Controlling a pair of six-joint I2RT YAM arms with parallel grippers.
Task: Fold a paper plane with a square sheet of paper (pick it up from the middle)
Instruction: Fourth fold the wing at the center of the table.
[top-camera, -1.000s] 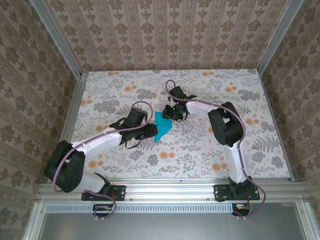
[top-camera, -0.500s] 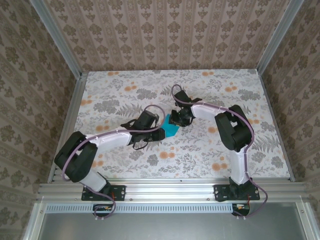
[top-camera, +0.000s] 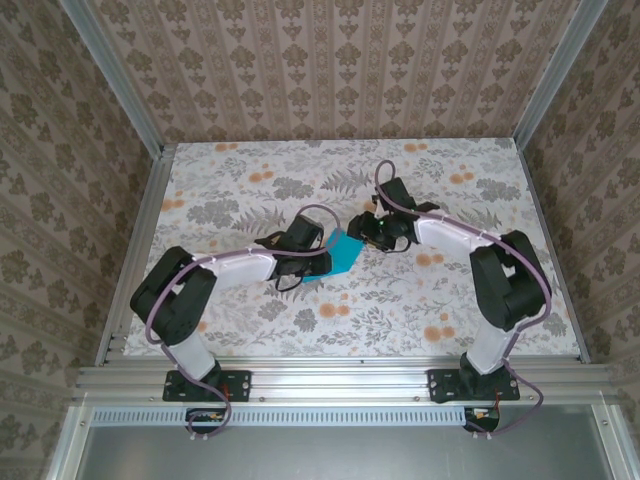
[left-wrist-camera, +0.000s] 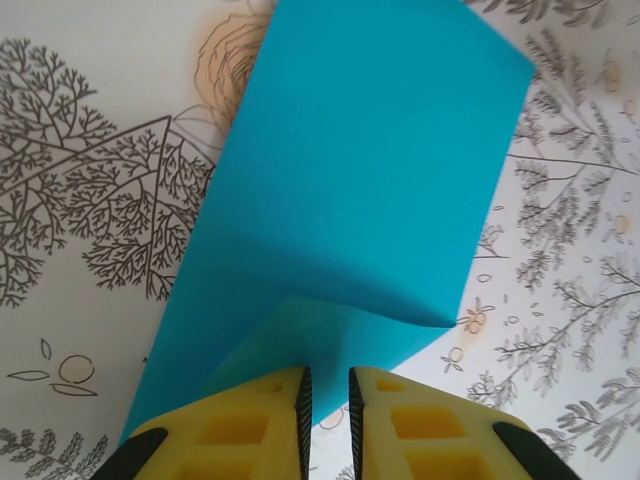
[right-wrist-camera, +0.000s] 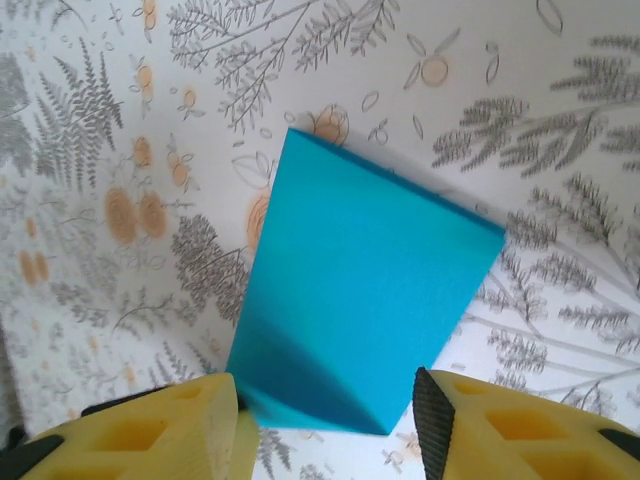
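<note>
The square sheet of paper (top-camera: 345, 251) is bright cyan-blue, folded over into a smaller creased shape on the floral table, near its middle. In the left wrist view the paper (left-wrist-camera: 370, 180) has its upper flap lifted, and a lower layer runs under my yellow fingers (left-wrist-camera: 250, 420). My left gripper (left-wrist-camera: 330, 400) has its jaws a narrow gap apart over the paper's near edge, on the paper's left side (top-camera: 318, 258). My right gripper (right-wrist-camera: 330, 405) stands partly open, above the paper (right-wrist-camera: 360, 300) with nothing between its fingers, on the paper's upper right (top-camera: 363, 233).
The table (top-camera: 250, 190) has a floral cover and aluminium rails (top-camera: 140, 230) along its sides. Wallpapered walls close it in on three sides. Both arms reach in from the near edge and meet at the paper.
The right gripper has opened and drawn back to the right. The left gripper has moved right with the paper, and its jaws have narrowed. The paper has shifted slightly right.
</note>
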